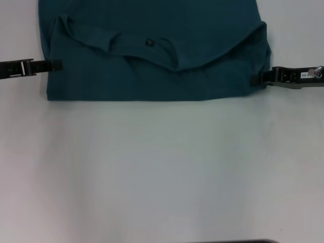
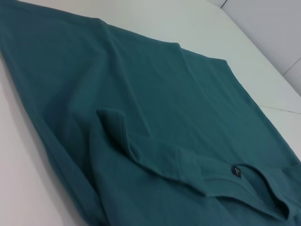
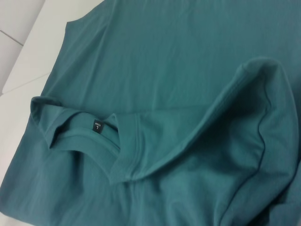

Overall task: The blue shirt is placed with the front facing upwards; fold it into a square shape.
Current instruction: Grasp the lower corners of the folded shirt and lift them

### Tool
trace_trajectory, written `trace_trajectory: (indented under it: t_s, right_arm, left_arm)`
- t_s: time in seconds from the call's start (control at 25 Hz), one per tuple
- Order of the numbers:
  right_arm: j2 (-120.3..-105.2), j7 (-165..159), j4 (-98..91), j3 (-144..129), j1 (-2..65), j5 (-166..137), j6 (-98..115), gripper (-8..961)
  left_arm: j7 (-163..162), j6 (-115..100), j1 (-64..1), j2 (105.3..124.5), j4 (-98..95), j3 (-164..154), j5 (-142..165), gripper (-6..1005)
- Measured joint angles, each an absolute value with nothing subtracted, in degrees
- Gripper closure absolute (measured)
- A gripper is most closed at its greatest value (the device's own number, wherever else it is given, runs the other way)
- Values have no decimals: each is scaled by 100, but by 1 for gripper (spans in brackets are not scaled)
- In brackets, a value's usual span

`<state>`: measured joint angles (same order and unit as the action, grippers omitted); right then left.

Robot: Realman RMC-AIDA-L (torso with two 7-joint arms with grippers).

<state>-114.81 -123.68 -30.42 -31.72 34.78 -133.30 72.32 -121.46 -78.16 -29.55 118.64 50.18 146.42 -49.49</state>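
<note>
The blue shirt (image 1: 152,76) lies at the far side of the white table, folded over so that its plain side and the collar with a small black neck label (image 1: 149,42) show. Its near edge runs straight across. My left gripper (image 1: 56,65) lies low at the shirt's left edge. At the right edge is my right gripper (image 1: 255,78), beside a raised, rounded fold. The left wrist view shows the shirt (image 2: 164,94) and label (image 2: 236,171). The right wrist view shows the shirt (image 3: 164,56) with the collar and label (image 3: 96,125). No chest lettering shows.
The white table (image 1: 162,167) stretches bare from the shirt's near edge toward me. A thin dark strip (image 1: 243,241) shows at the very front edge. The shirt's far part runs out of the head view.
</note>
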Motion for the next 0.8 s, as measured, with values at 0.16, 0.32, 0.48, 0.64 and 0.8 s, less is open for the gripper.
trace_trajectory:
  t_s: [0.16, 0.32, 0.48, 0.64, 0.8]
  right_arm:
    - [-11480, -12345, -3049, -3169, 3477, -13318, 7243, 864]
    - [-11480, -12335, -3093, -3137, 3459, -13279, 7273, 911]
    - [-11457, -12326, -3095, -3116, 3435, -13262, 7246, 911]
    - [-11446, -12322, -3097, -3107, 3427, -13253, 7231, 911]
    - [-11443, -12321, -3099, -3101, 3420, -13252, 7227, 911]
  left_arm:
    - [-12145, -7816, -2946, 11871, 5018, 14642, -4949, 430]
    - [-12153, -7831, -2932, 11872, 5024, 14642, -4948, 430]
    - [-12151, -7844, -2907, 11863, 5013, 14642, -4949, 431]
    - [-12136, -7799, -2883, 11853, 5000, 14625, -4930, 433]
    - [-12077, -7544, -2873, 11824, 4826, 14593, -4892, 442]
